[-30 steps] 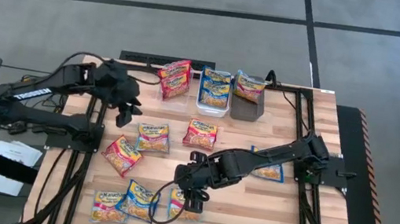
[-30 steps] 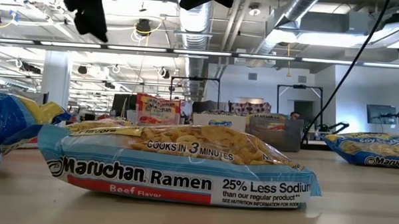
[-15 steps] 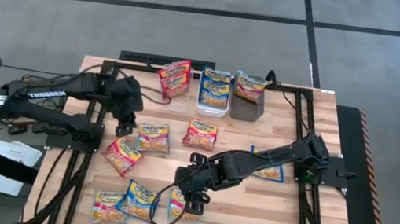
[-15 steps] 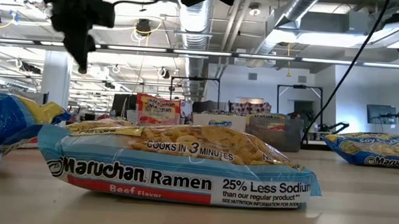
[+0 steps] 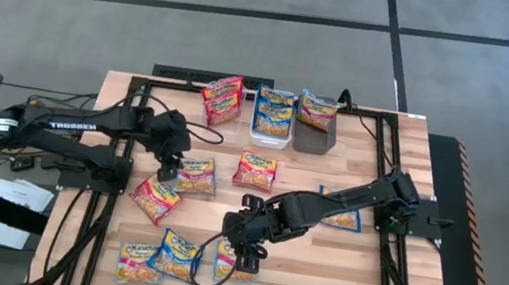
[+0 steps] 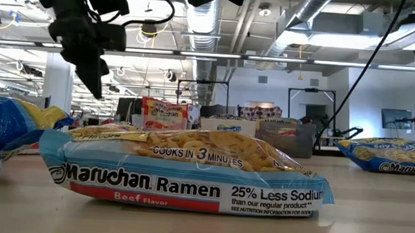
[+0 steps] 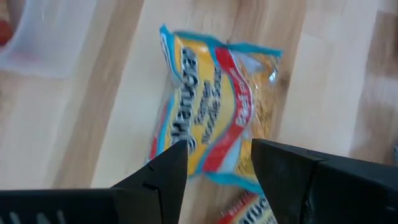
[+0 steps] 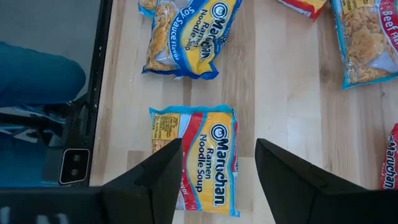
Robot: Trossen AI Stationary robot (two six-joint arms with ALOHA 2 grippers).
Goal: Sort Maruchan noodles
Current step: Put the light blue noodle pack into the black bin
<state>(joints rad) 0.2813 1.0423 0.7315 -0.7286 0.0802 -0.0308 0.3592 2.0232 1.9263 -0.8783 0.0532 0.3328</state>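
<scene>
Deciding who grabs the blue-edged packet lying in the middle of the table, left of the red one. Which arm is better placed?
Left. The left gripper hangs open right at that blue-edged packet, which lies between its fingers in the wrist view. The right gripper, also open, is over another packet near the front edge.

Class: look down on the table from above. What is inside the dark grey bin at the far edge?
One yellow-orange packet stands tilted in the dark grey bin, poking above its rim. Anything beneath it, and the bin's floor, is hidden.
</scene>
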